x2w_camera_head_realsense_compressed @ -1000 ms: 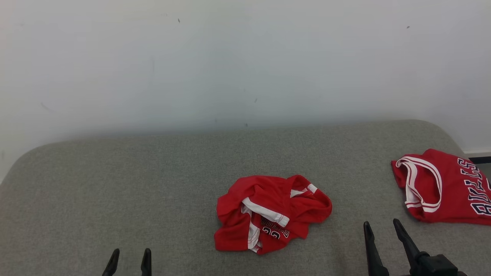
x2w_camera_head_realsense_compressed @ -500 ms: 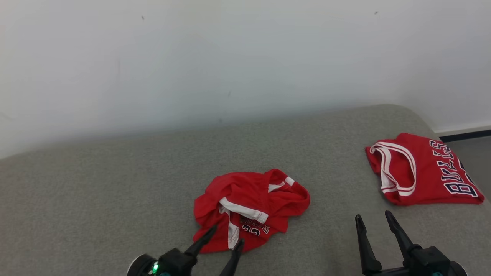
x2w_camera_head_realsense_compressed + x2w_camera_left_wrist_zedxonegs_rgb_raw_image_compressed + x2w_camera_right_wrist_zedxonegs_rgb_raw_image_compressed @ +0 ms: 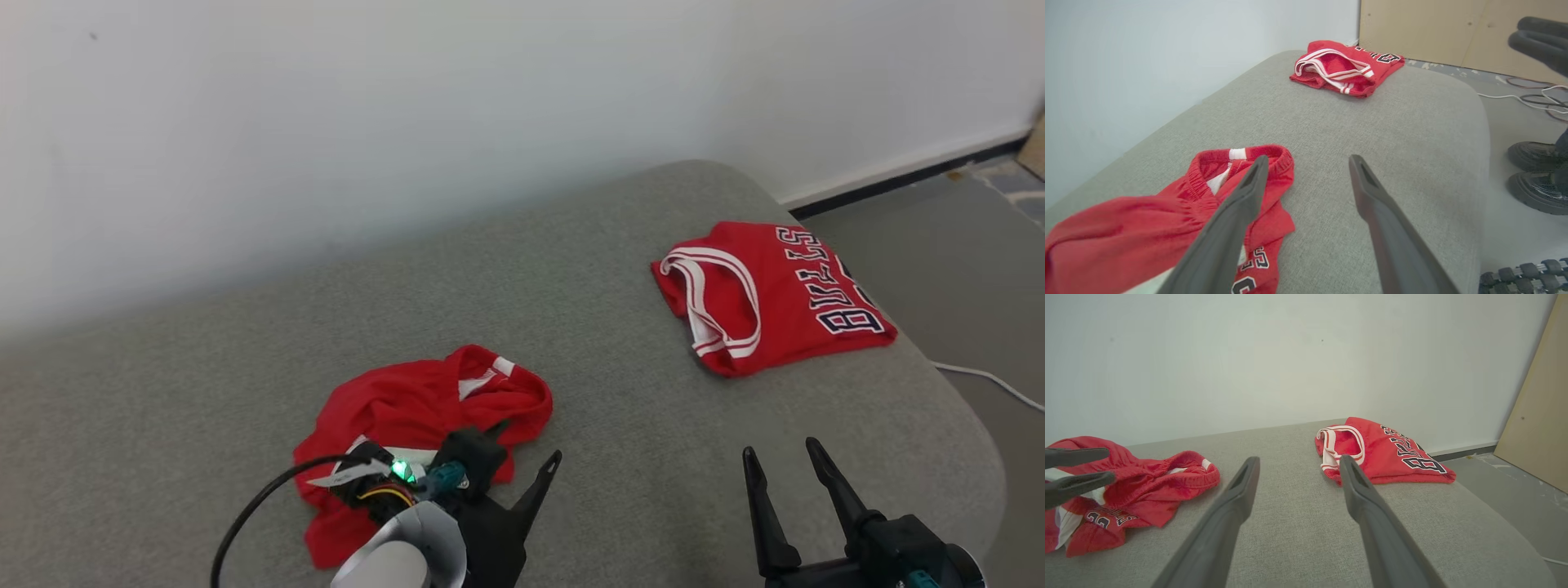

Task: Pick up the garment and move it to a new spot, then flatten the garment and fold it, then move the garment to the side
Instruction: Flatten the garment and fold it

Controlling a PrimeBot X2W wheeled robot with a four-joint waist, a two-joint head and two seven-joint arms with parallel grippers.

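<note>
Two red garments on one grey padded surface point(image 3: 204, 367). The crumpled garment point(image 3: 408, 404) lies bunched at the near left of the head view. The folded jersey point(image 3: 767, 298) lies flat, well apart from it, by the far right corner.

Writing: the jersey reads "BULLS" in dark letters edged white, with white-striped trim beside it; the crumpled garment has dark white-edged lettering and digits low on its near side, partly tucked under folds, cannot read it whole; white band on its waist.

Two grippers. The left gripper point(image 3: 529, 443) has its jaws spread wide and grips nothing; in its wrist view one finger hangs over the garment's elastic edge and the other over bare grey; cannot tell if it touches the cloth. The right gripper point(image 3: 779, 447) is also wide apart and empty, over bare surface between the two garments, at lower right.

Other things: white wall point(image 3: 408, 122); one white cable point(image 3: 988, 380) on the floor; two dark shoes point(image 3: 1533, 155) of a person beside the surface; one wooden panel point(image 3: 1453, 28).

Versus a second ago: the head camera has swung, so the whole picture shifted; both garments lie as before relative to each other. The left gripper showed only its tips, clear of the garment; it now reaches over the garment's near right edge, with its wrist and black cable in view. The right gripper has moved a little, still open.
</note>
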